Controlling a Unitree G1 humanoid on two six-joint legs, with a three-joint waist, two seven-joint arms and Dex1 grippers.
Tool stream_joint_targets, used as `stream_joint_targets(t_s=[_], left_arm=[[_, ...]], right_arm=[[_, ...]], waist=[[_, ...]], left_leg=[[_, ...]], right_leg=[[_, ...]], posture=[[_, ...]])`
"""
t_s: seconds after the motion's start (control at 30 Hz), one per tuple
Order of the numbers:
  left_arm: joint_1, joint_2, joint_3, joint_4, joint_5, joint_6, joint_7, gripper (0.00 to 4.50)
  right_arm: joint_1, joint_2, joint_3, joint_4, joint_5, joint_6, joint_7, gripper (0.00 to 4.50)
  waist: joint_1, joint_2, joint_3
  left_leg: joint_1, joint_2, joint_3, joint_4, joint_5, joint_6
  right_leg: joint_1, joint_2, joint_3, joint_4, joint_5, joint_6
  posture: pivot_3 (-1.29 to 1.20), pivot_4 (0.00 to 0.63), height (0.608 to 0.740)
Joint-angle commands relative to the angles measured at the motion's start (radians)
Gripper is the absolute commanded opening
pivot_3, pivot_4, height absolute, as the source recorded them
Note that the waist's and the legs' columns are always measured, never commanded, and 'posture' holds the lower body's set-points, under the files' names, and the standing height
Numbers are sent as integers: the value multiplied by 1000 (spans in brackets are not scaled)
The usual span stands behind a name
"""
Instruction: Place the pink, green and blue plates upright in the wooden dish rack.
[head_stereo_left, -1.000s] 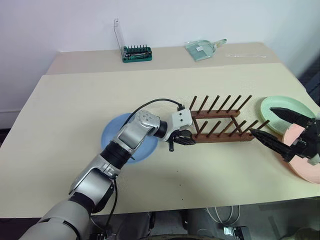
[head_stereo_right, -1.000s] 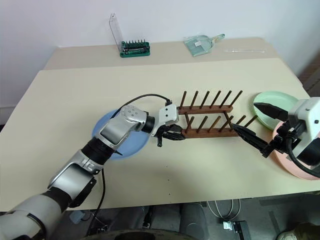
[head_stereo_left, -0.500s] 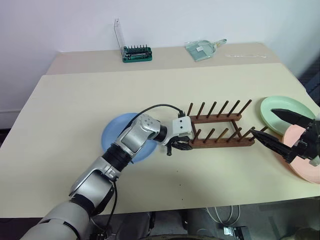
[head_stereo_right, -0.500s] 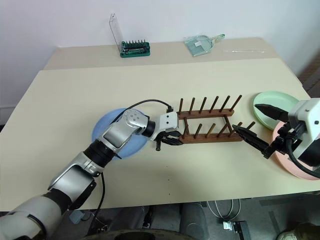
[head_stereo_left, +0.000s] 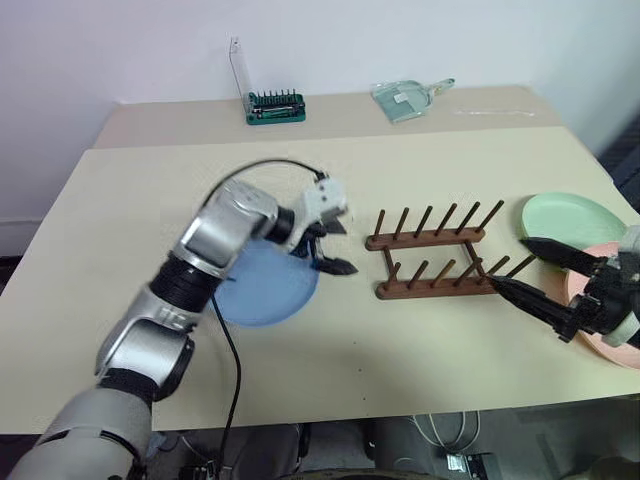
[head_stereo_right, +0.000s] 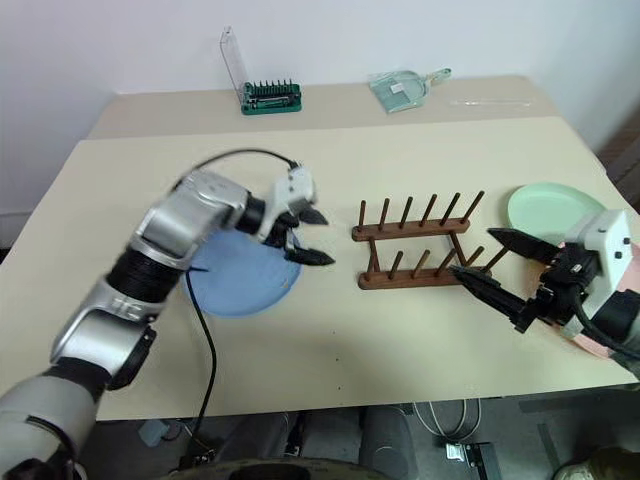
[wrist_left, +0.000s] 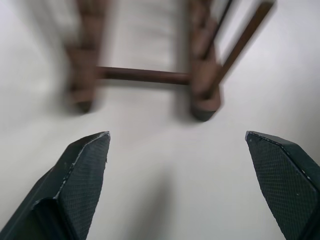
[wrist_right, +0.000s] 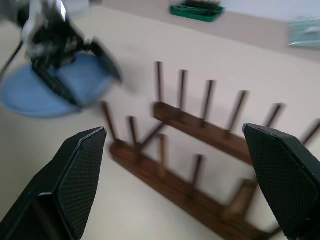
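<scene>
the pink plate (head_stereo_left: 600, 300) is mostly hidden behind the wide-spread right tool (head_stereo_left: 525, 270), the left tool (head_stereo_left: 328, 245) equally wide above the flat blue plate (head_stereo_left: 262, 288).

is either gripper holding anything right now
No. The left gripper is open above the blue plate, and the right gripper is open beside the wooden dish rack.

Silver arm segments, black cable, black textured fingers (wrist_left: 85, 170) (diamond-patterned)

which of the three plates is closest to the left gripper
The blue plate: it lies just below the open left gripper, left of the wooden dish rack. The green plate and pink plate lie far right.
</scene>
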Motion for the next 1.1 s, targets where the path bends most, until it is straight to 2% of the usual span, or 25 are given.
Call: stream_joint_targets(t_s=[0.03, 0.1, 0.17, 0.23, 0.27, 0.33, 0.43, 0.6, 0.8, 1.1], left_arm=[[-30, -39, 78, -50, -114, 94, 7, 3554], [-27, -15, 94, -80, -173, 104, -49, 2651], [-21, 16, 111, -115, -250, 122, -115, 1531], [-14, 49, 113, -142, -307, 140, -162, 550], [1, 72, 71, -152, -290, 105, -180, 48], [24, 102, -13, -175, -255, 52, -203, 15], [42, 111, -79, -201, -230, 4, -205, 15], [62, 40, -210, -164, -80, -129, -84, 15], [85, 2, -266, -112, -14, -211, -59, 15], [12, -173, -313, 117, 182, -369, 107, 15]], right_arm=[[23, -26, 20, -17, 4, 7, 39, 3603], [67, -45, 40, -26, -23, 2, 84, 2700], [95, -62, 58, -25, -43, -4, 115, 1578], [110, -78, 75, -22, -69, -10, 129, 656], [121, -107, 114, -6, -139, -23, 123, 131], [124, -161, 186, 33, -263, -39, 95, 56], [87, -171, 248, 59, -331, -46, 49, 56], [63, -187, 347, 61, -461, -60, 4, 56], [29, -172, 393, 80, -507, -58, -11, 56], [-91, -135, 553, 181, -705, -172, -106, 56]], waist=[[1, 0, 0], [-3, -1, 0], [-10, -1, 1], [-15, 0, 0], [-16, 0, 0], [-14, 0, 0], [-3, -1, 1], [-1, -2, 1], [-5, -2, 1], [-2, -3, 2]], left_leg=[[0, 0, 0, 0, 0, 0], [0, 0, 0, 0, 0, 0], [0, 0, 0, -1, 1, -2], [0, 2, 1, -1, 1, -4], [0, 2, 1, -1, 1, -3], [1, 1, 2, 0, 0, -1], [1, 1, 2, 0, 0, -1], [-1, 1, 2, 1, 0, -2], [0, 2, 3, 0, 1, -2], [-1, 1, 2, 1, 1, -3]], right_leg=[[0, 0, 0, 0, -1, 1], [0, 0, 0, 0, -1, 2], [-1, 1, 0, 1, 0, 0], [-2, 1, 0, 1, 0, 0], [-2, 1, 0, 1, -1, 1], [-1, 1, 0, 1, -2, 3], [0, 1, 0, 1, -2, 3], [-1, 0, 0, 0, 0, -1], [-1, 1, 1, 0, 0, -1], [0, 1, 1, -1, 0, -1]], posture=[[0, 150, 740], [0, 150, 740], [0, 150, 740], [0, 150, 740], [0, 150, 740], [0, 150, 740], [0, 150, 740], [0, 150, 740], [0, 150, 740], [0, 150, 740]])
